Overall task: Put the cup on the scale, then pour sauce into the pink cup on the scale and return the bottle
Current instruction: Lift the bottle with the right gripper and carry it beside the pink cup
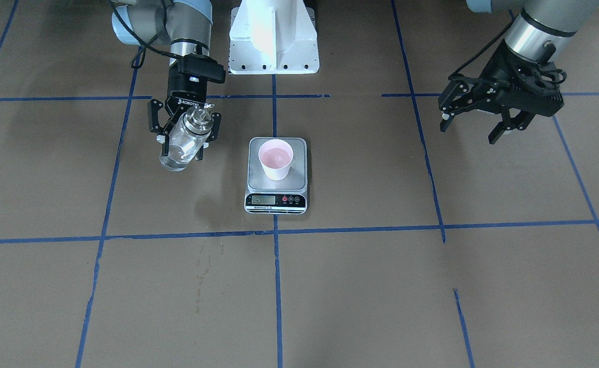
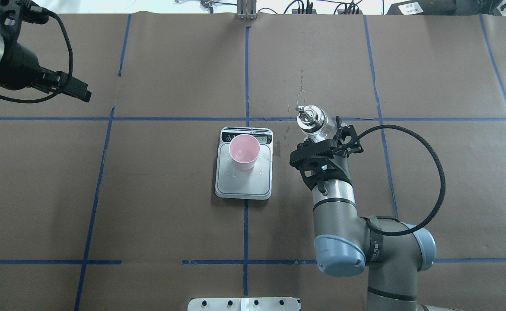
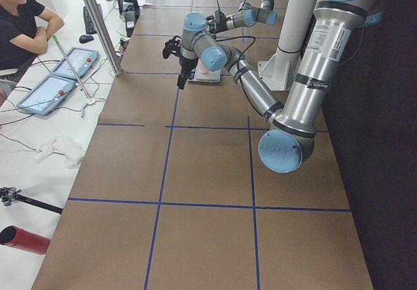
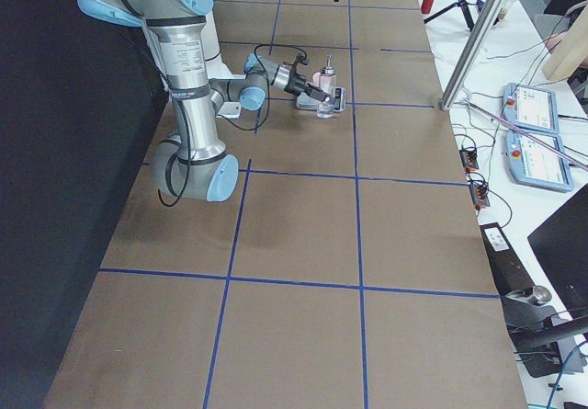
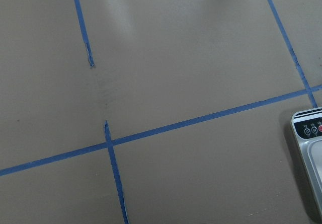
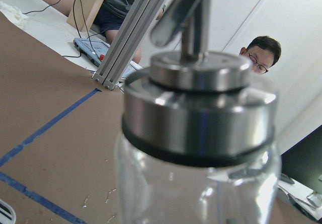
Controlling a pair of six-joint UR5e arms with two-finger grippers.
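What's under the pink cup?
The cup stands on the silver platform of the scale. The patch of platform right beneath the cup is covered, so whatever is there cannot be seen.

Cup [image 1: 275,159] on scale [image 1: 277,202] stands mid-table as a low obstacle; the right gripper [image 1: 184,146], clamped on the bottle [image 1: 175,157], hangs near one side, the left gripper [image 1: 468,132] well apart on the other, with bare paper-covered table [image 1: 365,168] between.

Scale [image 5: 307,131] cut off at right edge; bottle [image 6: 198,133] blurred, base cropped; LCD [image 1: 261,199] reading illegible.
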